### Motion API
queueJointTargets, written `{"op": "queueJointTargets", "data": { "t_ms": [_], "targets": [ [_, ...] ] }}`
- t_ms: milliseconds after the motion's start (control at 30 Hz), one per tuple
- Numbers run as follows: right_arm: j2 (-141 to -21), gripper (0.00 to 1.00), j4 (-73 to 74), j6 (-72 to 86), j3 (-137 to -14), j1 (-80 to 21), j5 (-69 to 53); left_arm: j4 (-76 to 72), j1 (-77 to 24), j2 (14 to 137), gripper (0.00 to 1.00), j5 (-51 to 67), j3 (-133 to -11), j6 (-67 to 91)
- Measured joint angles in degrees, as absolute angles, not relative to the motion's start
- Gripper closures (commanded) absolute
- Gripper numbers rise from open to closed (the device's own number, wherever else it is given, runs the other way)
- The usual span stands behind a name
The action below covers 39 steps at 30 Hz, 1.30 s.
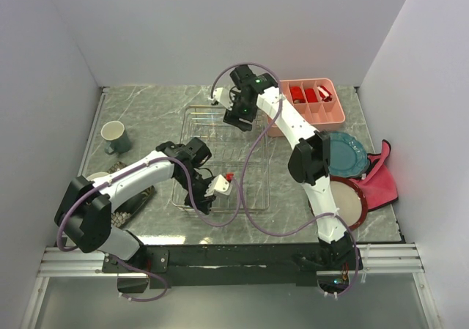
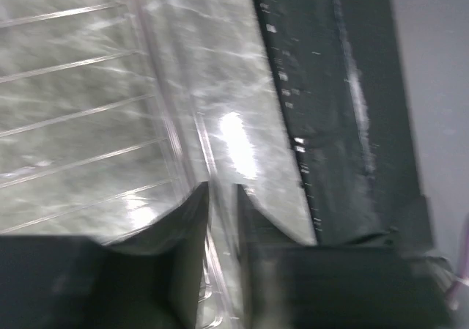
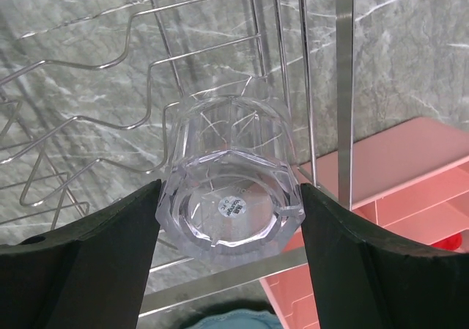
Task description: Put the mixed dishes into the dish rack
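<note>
The dish rack (image 1: 253,190) of thin see-through wire lies mid-table. My left gripper (image 1: 207,196) is at its near left rim; in the left wrist view, which is blurred, the jaws (image 2: 222,197) stand narrow on either side of the rim (image 2: 183,124), which fills the gap. My right gripper (image 1: 238,116) hovers over the rack's far end, shut on the clear glass (image 3: 231,190), whose base faces the camera above the rack wires (image 3: 88,65). The grey-blue mug (image 1: 113,136) stands far left. The teal plate (image 1: 348,153) and red-rimmed cream plate (image 1: 346,201) lie to the right.
A pink compartment tray (image 1: 311,102) with red pieces sits just right of the rack's far end. A pink-red cloth (image 1: 382,179) lies by the right wall. A dark patterned dish (image 1: 132,201) is partly hidden under the left arm. White walls close in three sides.
</note>
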<state>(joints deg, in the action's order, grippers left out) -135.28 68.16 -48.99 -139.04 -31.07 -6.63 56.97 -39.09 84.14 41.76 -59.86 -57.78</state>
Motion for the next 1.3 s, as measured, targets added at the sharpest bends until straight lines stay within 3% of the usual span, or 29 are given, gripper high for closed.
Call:
{"op": "queueJointTargets", "data": {
  "t_ms": [200, 433, 633, 800, 1300],
  "targets": [
    [-135.22, 0.89, 69.67, -49.84, -138.87, -30.65, -8.73, 61.08, -38.44, 82.59, 0.90, 40.07, -59.92, -57.63],
    [-134.91, 0.89, 69.38, -49.41, -138.08, -30.37, -10.61, 60.12, -39.05, 81.78, 0.67, 38.65, -59.75, -57.23],
    [-134.41, 0.90, 68.58, -45.17, -137.08, -28.01, -15.09, 58.96, -39.20, 82.02, 0.65, 38.44, -59.77, -56.64],
    [-131.76, 0.93, 63.57, -40.47, -129.23, -24.82, -19.62, 58.94, -39.33, 82.32, 0.65, 38.54, -59.81, -55.72],
    [-132.55, 0.88, 64.49, -39.70, -131.24, -27.64, -14.55, 59.07, -39.38, 83.88, 0.62, 38.70, -60.60, -54.35]
  ]
}}
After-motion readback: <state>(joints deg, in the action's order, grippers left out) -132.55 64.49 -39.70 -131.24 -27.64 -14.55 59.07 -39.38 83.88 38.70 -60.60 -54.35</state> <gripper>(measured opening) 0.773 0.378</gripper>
